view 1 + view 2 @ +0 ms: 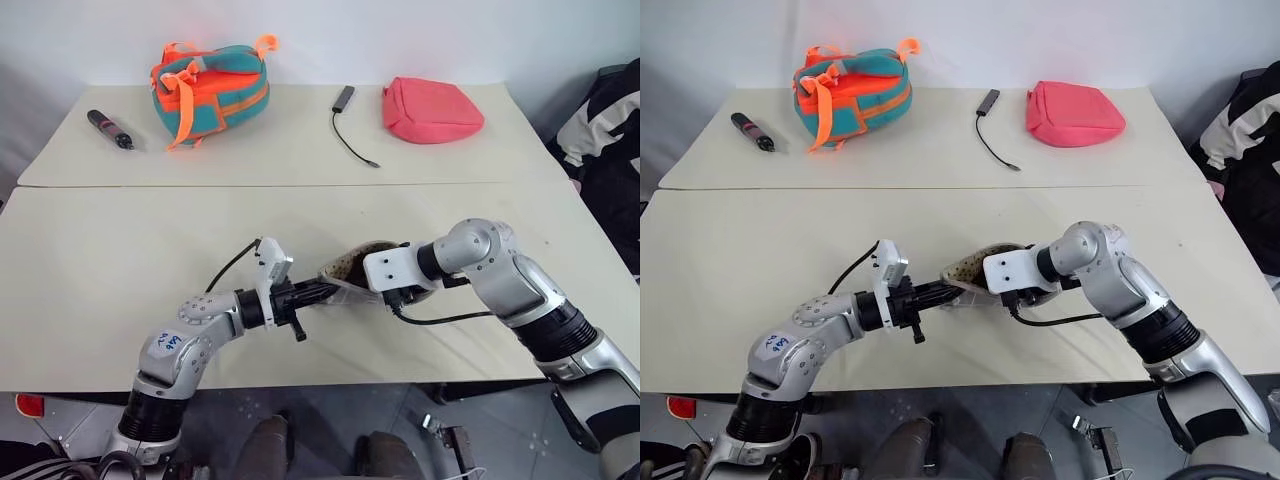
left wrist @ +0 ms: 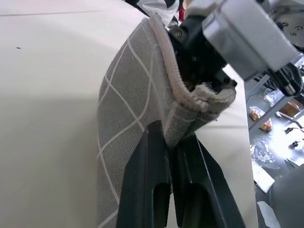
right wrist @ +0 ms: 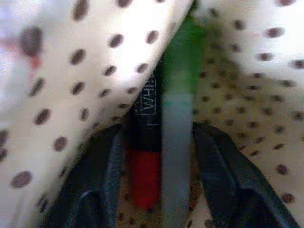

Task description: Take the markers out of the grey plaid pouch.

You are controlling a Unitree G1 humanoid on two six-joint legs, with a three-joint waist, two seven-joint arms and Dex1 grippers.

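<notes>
Am pinching pouch (image 2: 137, 123) edge tight with left gripper (image 2: 173, 156); right gripper (image 3: 156, 166) gaping astride both markers (image 3: 161, 142) inside. Risking snagging lining, dropping one.

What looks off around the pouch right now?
Nothing stands out. The left hand pinches the grey pouch rim, and the right hand sits inside, straddling the red marker and green marker.
</notes>
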